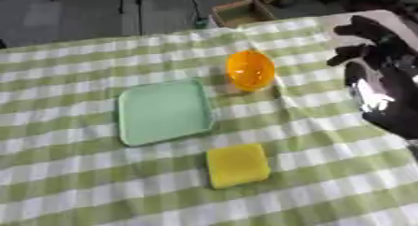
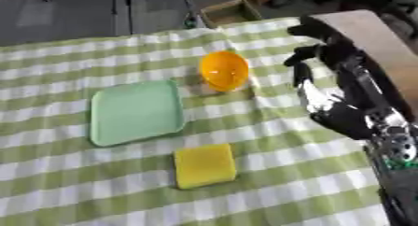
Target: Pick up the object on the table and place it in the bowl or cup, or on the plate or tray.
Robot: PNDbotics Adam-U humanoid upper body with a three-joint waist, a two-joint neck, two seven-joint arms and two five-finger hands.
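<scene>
I am looking down at the bench (image 1: 65, 192), draped in a green-checked cloth, and I am holding the right robot hand (image 2: 330, 106) raised at the right side, well apart from everything. Its fingers are hanging relaxed and fairly straight, gripping nothing; the left robot hand is not showing in either view. The yellow block (image 1: 238, 165) is lying flat near the front, just beside the near edge of the green tray (image 1: 163, 112) but not touching it. The orange bowl (image 1: 250, 70) is sitting beyond, just off the tray's far right corner. I am judging the step as the reach: I should be bringing the hand leftward and down over the block, lining thumb and fingers across its two opposite sides, and descending squarely so that I am not nudging it or bunching the cloth.
</scene>
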